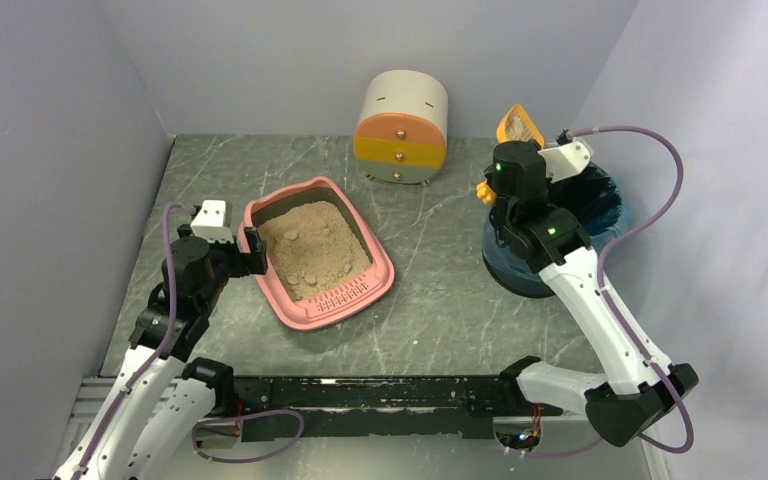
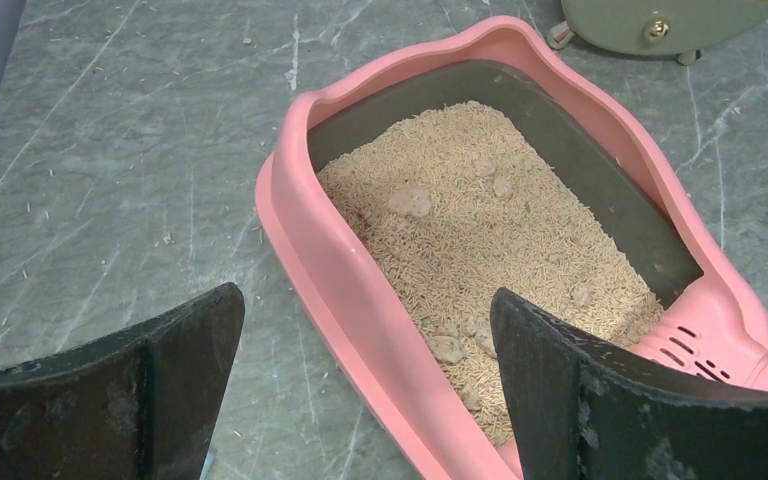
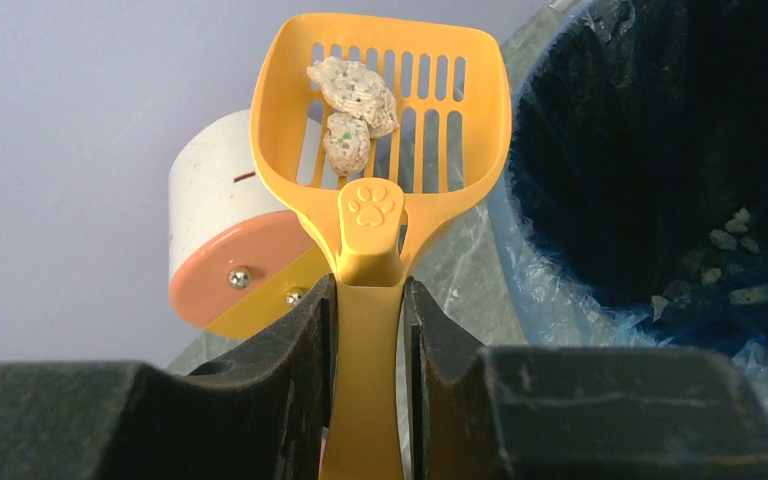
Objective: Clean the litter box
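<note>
Litter box: your shallow pink plastic tray with rounded corners (image 1: 305,310) (image 2: 340,290) sits on the grey marbled table (image 1: 440,290) (image 2: 110,150), left of the middle. It lies at a slant, with its slotted ledge toward the arms.
Litter: you can see beige sandy litter (image 1: 312,250) (image 2: 480,230) filling the tray, with a few pale lumps (image 2: 410,203) lying on top.
Left gripper: your left gripper (image 1: 252,250) (image 2: 365,300) is spread wide and holds nothing. It sits at the left rim of the tray. One finger is on the table side and one is on the litter side. You cannot tell from these views if it touches the rim.
Right gripper: your right gripper (image 1: 508,160) (image 3: 368,300) is squeezed tight on the handle of the yellow plastic scoop with slots (image 1: 518,125) (image 3: 375,200).
Scoop: you hold it up high by the far rim of the bin, on the side near the drawers. Two pale lumps (image 3: 352,100) rest on its slots.
Bin: the round bin with a blue bag inside (image 1: 505,270) (image 3: 600,120) stands on the right side of the table, well apart from the tray. You can see some small lumps at its bottom.
Drawers: the round cream and orange drawer unit (image 1: 402,125) (image 3: 225,230) stands at the back of the table, behind the tray.
</note>
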You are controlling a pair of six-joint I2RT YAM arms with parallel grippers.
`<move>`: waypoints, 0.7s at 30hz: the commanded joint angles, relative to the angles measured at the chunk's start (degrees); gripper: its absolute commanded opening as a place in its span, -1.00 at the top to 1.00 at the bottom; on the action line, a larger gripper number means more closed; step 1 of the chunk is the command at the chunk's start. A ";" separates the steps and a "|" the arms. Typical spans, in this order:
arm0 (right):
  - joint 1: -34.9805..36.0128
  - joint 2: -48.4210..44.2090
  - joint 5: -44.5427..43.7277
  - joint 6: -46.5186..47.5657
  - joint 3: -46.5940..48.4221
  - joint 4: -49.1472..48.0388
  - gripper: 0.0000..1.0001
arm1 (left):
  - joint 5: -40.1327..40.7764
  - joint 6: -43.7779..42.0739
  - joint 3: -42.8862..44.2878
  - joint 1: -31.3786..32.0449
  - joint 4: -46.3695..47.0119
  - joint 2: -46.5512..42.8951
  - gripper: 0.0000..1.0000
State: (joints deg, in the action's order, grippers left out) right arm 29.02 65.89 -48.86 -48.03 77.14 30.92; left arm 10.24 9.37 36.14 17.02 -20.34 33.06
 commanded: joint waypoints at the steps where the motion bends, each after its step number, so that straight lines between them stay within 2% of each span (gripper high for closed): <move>1: -2.58 -2.10 1.09 -4.28 -1.00 -1.08 1.00 | -0.69 -0.14 -0.19 -0.05 1.70 -0.01 -0.95; 21: -8.86 -9.03 6.82 -20.62 -6.69 1.11 1.00 | -1.04 0.04 -0.11 -0.05 1.55 0.16 -0.95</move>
State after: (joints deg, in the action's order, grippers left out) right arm 21.04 58.59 -42.09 -62.89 71.85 31.62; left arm 10.24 9.37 36.14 17.02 -20.34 33.34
